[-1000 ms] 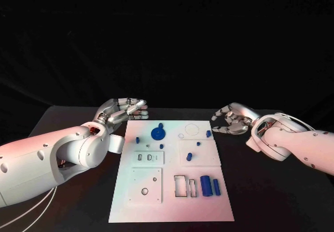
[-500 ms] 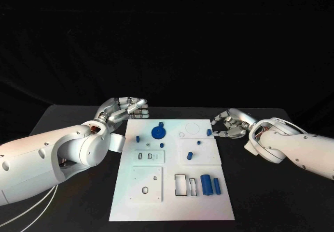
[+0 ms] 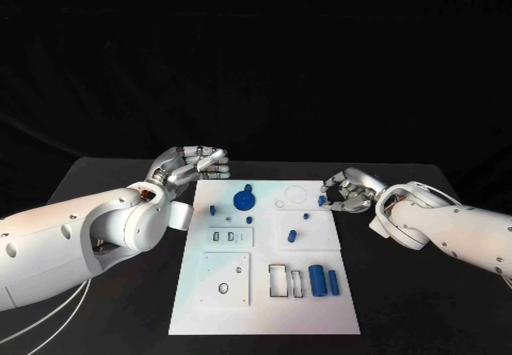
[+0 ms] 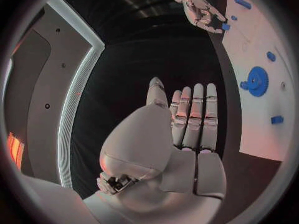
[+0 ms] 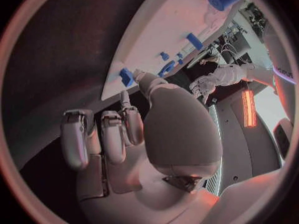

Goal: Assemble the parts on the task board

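Head view first: over the last second the right hand point(image 3: 345, 194) has slid in from the table toward the right edge of the task board point(image 3: 265, 310), and now sits at the small blue part point(image 3: 321, 200) near the board's far right edge. We see its fingers curled around that spot with fingertips point(image 3: 330, 205) just beside the part, but we cannot tell whether it is pinched or merely approached. The right wrist view puts the thumb tip right next to the same blue part point(image 5: 126, 76), apparently not closed on it. We judge this as a reach-to-grasp step, pickup not yet confirmed.

The left hand point(image 3: 192, 167) has barely moved; it hovers off the board's far left corner, fingers extended side by side, holding nothing, as the left wrist view shows too point(image 4: 187, 129).

Board contents look unchanged: blue gear point(image 3: 243, 199) at the far middle, two blue cylinders point(image 3: 323, 280) near the rectangular slots. Assembly looks early, with most parts loose.
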Controlling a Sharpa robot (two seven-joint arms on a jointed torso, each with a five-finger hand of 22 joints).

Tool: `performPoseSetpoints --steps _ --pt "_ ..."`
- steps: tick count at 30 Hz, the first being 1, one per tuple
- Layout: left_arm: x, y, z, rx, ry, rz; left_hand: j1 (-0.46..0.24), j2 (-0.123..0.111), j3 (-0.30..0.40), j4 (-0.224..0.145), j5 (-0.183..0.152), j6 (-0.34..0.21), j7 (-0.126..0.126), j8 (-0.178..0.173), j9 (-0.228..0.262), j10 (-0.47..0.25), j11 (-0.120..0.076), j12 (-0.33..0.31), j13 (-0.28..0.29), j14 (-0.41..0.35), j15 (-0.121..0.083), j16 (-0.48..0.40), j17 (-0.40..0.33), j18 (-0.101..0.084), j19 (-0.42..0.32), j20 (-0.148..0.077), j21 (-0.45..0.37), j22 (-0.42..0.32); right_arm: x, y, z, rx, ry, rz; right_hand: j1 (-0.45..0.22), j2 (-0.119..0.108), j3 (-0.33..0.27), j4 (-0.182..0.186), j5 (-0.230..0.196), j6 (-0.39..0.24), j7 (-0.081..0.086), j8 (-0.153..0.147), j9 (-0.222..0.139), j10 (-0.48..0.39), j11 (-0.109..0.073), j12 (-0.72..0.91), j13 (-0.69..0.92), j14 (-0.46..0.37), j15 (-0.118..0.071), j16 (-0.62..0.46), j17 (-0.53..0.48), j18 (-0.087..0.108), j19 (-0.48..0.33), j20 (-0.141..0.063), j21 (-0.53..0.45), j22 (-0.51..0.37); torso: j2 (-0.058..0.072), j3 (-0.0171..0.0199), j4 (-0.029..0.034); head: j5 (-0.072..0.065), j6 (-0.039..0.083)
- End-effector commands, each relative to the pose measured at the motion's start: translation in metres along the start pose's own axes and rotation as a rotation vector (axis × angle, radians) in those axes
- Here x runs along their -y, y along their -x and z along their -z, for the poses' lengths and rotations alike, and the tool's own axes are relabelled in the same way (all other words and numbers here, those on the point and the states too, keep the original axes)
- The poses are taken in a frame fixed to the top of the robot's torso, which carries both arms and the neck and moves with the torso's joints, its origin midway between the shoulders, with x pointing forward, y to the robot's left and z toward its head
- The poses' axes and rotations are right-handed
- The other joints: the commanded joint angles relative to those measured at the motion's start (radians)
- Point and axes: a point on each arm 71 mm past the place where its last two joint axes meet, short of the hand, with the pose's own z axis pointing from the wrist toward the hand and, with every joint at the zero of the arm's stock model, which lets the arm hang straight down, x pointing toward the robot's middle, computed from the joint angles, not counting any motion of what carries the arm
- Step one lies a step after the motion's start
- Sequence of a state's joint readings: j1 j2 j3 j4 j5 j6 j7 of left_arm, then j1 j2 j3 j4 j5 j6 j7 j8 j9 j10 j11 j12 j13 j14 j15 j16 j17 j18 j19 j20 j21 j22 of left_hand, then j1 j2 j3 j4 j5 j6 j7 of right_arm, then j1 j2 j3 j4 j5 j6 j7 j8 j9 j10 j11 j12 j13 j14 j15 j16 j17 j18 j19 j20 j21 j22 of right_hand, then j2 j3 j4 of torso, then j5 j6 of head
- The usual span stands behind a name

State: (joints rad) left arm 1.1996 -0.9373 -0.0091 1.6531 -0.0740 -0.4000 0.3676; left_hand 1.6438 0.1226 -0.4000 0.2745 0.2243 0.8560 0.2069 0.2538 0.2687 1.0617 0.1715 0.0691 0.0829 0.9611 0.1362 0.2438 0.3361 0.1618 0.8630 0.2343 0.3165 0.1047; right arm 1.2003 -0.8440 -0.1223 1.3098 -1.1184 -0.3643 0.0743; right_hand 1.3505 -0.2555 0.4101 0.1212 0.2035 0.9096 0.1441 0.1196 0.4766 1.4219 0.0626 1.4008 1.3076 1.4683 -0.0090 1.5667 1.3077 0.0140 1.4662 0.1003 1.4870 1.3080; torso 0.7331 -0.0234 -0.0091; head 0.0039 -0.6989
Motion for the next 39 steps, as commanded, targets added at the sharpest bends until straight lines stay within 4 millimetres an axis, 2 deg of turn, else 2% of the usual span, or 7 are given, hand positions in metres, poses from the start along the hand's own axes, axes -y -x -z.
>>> performPoseSetpoints --steps 1,9,19,39 --pt "0.0012 -0.0027 -0.0003 -0.019 -0.011 0.010 0.002 0.009 -0.004 0.000 -0.004 -0.008 0.000 -0.005 0.001 -0.004 0.000 -0.003 0.001 -0.006 -0.001 -0.002 0.001 0.018 -0.001 0.007 -0.004 -0.001 -0.0002 -0.0033 -0.0010 -0.015 0.004 0.006 0.009 0.003 0.003 -0.002 0.004 0.000 0.001 -0.001 -0.001 0.005 0.002 0.007 0.099 0.102 0.007 0.004 0.263 0.009 0.044 0.007 0.007 0.212 0.000 0.0008 -0.0025 0.002 -0.003" --pt "0.0012 -0.0028 -0.0004 -0.019 -0.010 0.011 0.002 0.009 -0.004 0.000 -0.004 -0.008 0.000 -0.005 0.001 -0.004 0.000 -0.003 0.001 -0.006 -0.001 -0.002 0.001 0.018 -0.001 0.007 -0.004 -0.001 0.0015 -0.0043 -0.0028 -0.010 -0.005 0.008 0.004 0.016 0.030 -0.007 0.005 0.032 -0.001 0.013 -0.003 0.012 0.000 0.014 0.105 0.102 0.006 0.004 0.263 0.007 0.049 0.007 0.013 0.217 -0.001 0.0006 -0.0006 0.001 -0.004" --pt "0.0011 -0.0031 -0.0004 -0.021 -0.008 0.011 0.002 0.009 -0.004 0.000 -0.004 -0.008 0.000 -0.005 0.001 -0.004 0.000 -0.003 0.001 -0.006 -0.001 -0.002 0.001 0.018 -0.001 0.007 -0.004 -0.001 -0.0002 -0.0065 -0.0056 -0.015 -0.006 0.008 -0.007 0.024 0.055 -0.012 0.001 0.067 -0.011 0.027 -0.002 0.021 -0.008 0.023 0.112 0.102 0.000 0.004 0.263 0.006 0.053 0.002 0.017 0.220 -0.001 0.0010 -0.0015 0.002 -0.006" --pt "0.0011 -0.0029 -0.0001 -0.020 -0.006 0.011 0.004 0.012 -0.007 -0.002 -0.004 -0.009 0.000 -0.005 0.003 -0.005 0.000 -0.003 0.002 -0.007 0.000 -0.005 0.004 0.018 -0.001 0.007 -0.006 -0.002 -0.0012 -0.0098 -0.0085 -0.023 -0.016 0.007 -0.010 0.023 0.060 -0.014 -0.002 0.073 -0.013 0.029 -0.003 0.023 -0.010 0.025 0.115 0.102 -0.002 0.004 0.263 0.006 0.053 0.000 0.017 0.221 -0.001 0.0015 -0.0016 0.003 -0.010"
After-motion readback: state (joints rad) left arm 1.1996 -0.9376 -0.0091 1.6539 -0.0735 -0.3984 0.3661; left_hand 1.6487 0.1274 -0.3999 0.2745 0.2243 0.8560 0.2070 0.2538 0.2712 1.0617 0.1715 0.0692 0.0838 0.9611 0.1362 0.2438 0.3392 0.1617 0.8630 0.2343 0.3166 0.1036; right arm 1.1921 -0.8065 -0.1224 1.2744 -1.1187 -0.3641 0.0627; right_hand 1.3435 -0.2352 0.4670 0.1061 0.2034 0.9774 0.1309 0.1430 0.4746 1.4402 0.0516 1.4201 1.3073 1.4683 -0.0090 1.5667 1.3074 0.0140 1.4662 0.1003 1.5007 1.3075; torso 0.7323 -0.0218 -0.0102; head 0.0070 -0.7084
